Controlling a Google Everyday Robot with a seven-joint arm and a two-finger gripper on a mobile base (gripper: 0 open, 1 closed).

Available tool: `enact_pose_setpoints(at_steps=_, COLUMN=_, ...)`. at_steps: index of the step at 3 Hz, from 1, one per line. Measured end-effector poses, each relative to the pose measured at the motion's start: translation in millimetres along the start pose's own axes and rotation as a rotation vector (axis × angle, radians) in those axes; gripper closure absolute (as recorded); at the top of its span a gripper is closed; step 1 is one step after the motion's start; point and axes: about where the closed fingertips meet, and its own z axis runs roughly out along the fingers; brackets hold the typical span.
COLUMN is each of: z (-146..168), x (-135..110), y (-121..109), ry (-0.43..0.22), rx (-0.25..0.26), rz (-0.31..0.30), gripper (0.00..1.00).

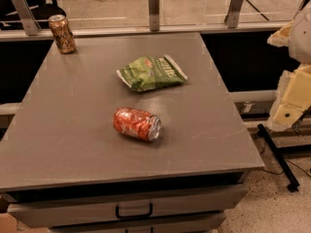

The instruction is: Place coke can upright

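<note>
Red-orange coke can [137, 124] on its side on grey table [68, 144] | pincer [290, 106] beyond right edge | state: cannot tell

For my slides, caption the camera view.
Coke can on its side on the table, chip bag behind, claw beyond the right edge.

The table [73, 130] has a smooth, matt grey top; near its middle the coke can [137, 124] is glossy red-orange metal with a silver end. Farther back the chip bag [151, 73] is crinkled green plastic film, the brown-gold can [62, 34] shiny metal. The gripper [291, 101], off the table's right edge, looks matt cream.
</note>
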Motion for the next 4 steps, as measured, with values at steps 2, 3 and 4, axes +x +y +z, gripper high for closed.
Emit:
enact_pose_setpoints(at_steps=2, z=2, x=-5, y=1, ry=-0.012, rx=-0.007, rz=-0.003, gripper=0.0)
enact_pose_setpoints(at_steps=3, z=31, x=-45, y=14, ry=-0.04, rx=-0.056, rz=-0.036, gripper=0.0)
enact_pose_setpoints(at_steps=4, z=71, x=-96, y=31, ry=-0.058, rx=-0.11, rz=-0.056, gripper=0.0)
